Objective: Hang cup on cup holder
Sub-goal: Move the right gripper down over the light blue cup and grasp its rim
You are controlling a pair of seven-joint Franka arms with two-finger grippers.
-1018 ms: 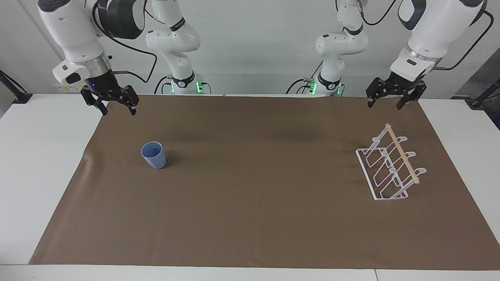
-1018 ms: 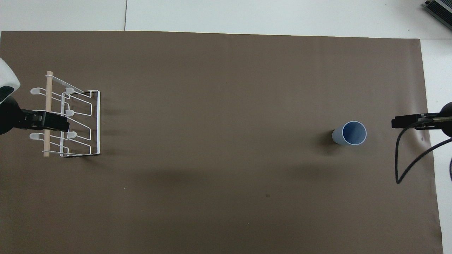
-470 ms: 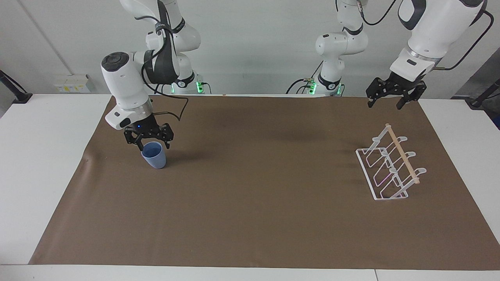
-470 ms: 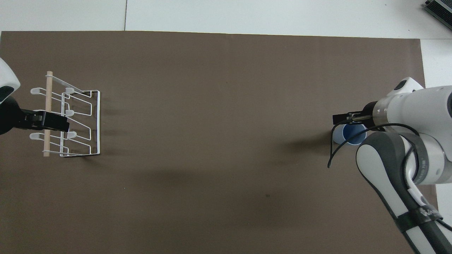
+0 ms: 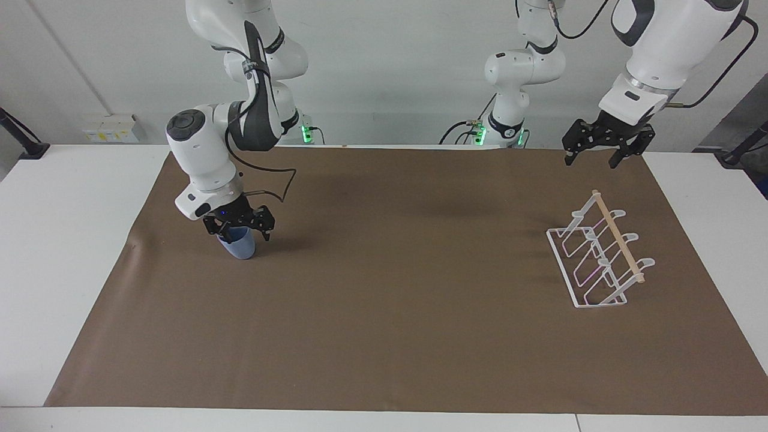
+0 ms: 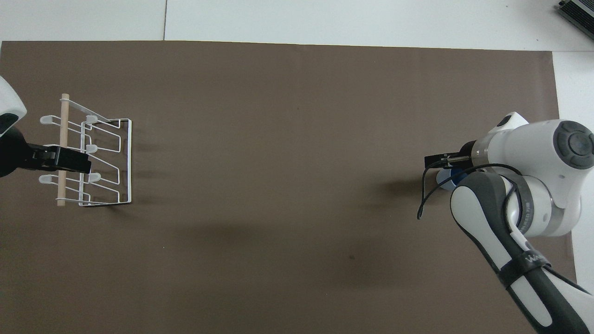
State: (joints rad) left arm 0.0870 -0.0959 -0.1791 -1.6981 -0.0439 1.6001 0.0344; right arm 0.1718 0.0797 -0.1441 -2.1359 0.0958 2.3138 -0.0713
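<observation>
The light-blue cup point(image 5: 242, 248) stands upright on the brown mat toward the right arm's end of the table. My right gripper point(image 5: 239, 231) is lowered onto its top, fingers spread on either side of the rim; I cannot tell whether they touch it. In the overhead view the right gripper point(image 6: 436, 161) and arm hide most of the cup point(image 6: 449, 177). The white wire cup holder point(image 5: 618, 237) with its wooden dowel stands empty toward the left arm's end. My left gripper point(image 5: 591, 157) waits open, raised over the cup holder point(image 6: 62, 130) in the overhead view.
A brown paper mat point(image 5: 390, 312) covers most of the white table point(image 5: 60, 240). The right arm's black cable point(image 5: 282, 186) loops beside its wrist. Nothing else lies between the cup and the holder.
My right arm has swung in from the table's corner and come down over the cup, sinking lower onto its rim. The left arm, cup and holder have not moved.
</observation>
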